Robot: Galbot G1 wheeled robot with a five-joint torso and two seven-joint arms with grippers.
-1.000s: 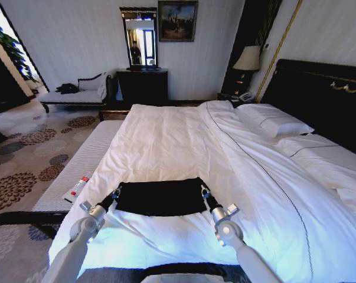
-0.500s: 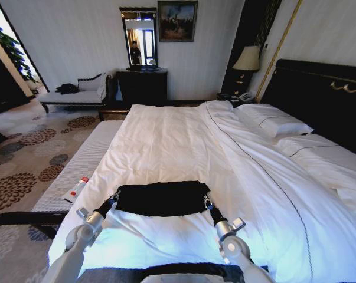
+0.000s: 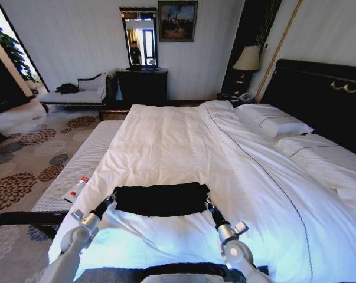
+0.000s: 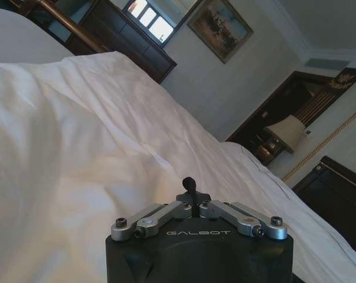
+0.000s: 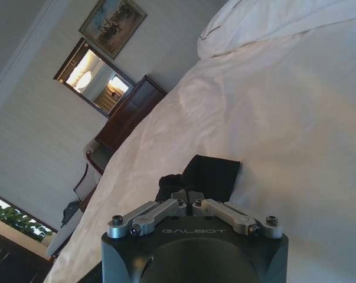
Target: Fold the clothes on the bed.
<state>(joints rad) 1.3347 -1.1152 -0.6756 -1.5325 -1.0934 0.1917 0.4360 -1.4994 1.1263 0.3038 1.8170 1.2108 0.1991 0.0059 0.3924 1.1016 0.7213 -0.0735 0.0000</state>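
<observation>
Hands L (image 3: 111, 199) & R (image 3: 206, 201) clamp black T-shirt (image 3: 160, 198) corners on bed (image 3: 166, 141); R wrist cam shows bunched cloth.

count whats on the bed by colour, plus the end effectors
black: 1, the T-shirt lying flat across the near part of the bed
white: 3, the duvet and 2 pillows
end effectors: 2, left end effector at the T-shirt's left edge, right end effector at its right edge
total: 6
</observation>
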